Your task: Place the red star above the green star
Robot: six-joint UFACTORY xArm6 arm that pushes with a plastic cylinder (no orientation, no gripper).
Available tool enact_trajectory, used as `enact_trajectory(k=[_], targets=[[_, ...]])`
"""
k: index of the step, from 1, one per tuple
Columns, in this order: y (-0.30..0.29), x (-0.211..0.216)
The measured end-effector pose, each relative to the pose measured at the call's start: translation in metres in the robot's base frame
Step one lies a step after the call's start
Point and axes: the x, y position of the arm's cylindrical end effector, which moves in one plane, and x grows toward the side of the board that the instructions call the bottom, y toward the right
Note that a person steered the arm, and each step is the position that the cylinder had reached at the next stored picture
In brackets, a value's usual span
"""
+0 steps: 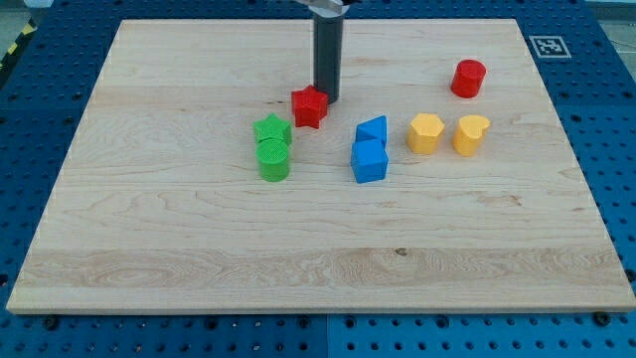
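The red star (309, 106) lies on the wooden board, up and to the right of the green star (271, 130), with a small gap between them. My tip (326, 98) stands right at the red star's upper right side, touching or nearly touching it. The dark rod rises from there to the view's top. A green cylinder (273, 160) sits directly below the green star and touches it.
A blue block (372, 130) and a blue cube (369, 161) sit together right of centre. A yellow hexagon (424, 133) and a yellow heart-like block (470, 134) lie further right. A red cylinder (468, 79) stands at the upper right. The board's edge (318, 313) runs along the bottom.
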Motion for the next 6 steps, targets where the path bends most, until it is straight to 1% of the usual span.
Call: enact_trajectory(k=[3,4,5,6], targets=[[-0.066,-0.004],[-0.079,-0.006],[-0.084,-0.04],[-0.017,-0.048]])
